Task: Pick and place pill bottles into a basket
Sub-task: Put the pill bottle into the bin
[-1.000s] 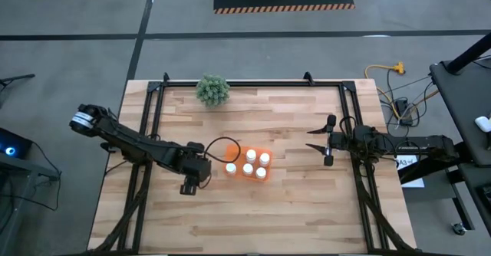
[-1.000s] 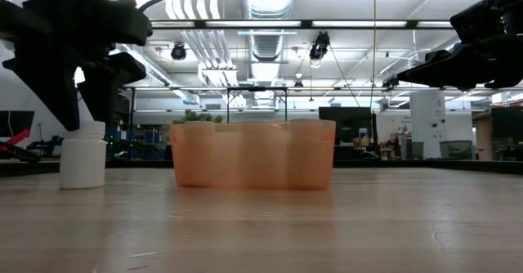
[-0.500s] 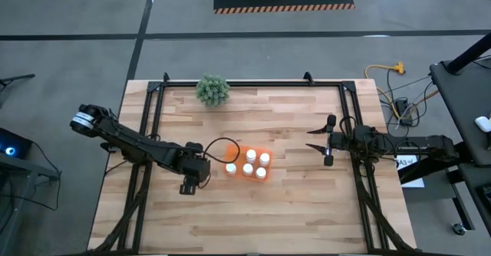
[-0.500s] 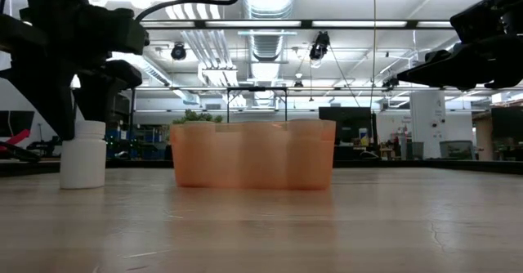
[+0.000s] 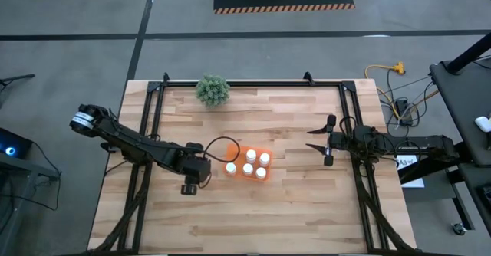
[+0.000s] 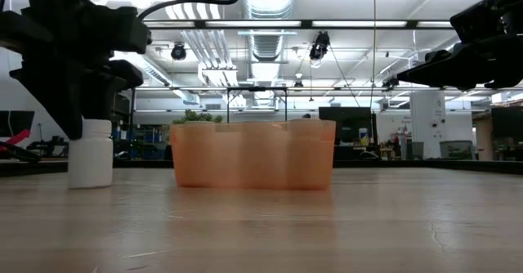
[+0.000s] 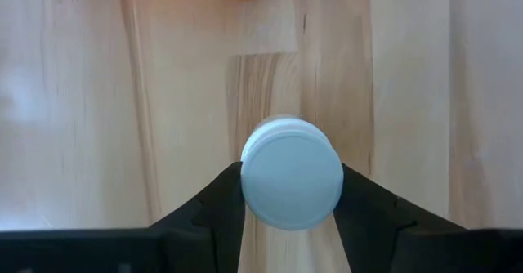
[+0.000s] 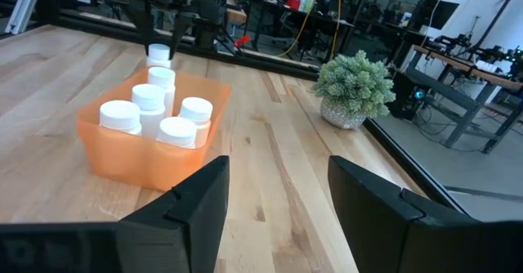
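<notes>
Round white-capped pill bottle [image 7: 291,183] between dark left hand [image 7: 291,203] fingers.

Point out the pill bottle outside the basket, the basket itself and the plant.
pill bottle [image 7: 291,172]: left wrist view, on its white cap.
basket [image 6: 253,154]: low view, on its orange front wall.
plant [image 5: 212,90]: high view, on its green top.
</notes>
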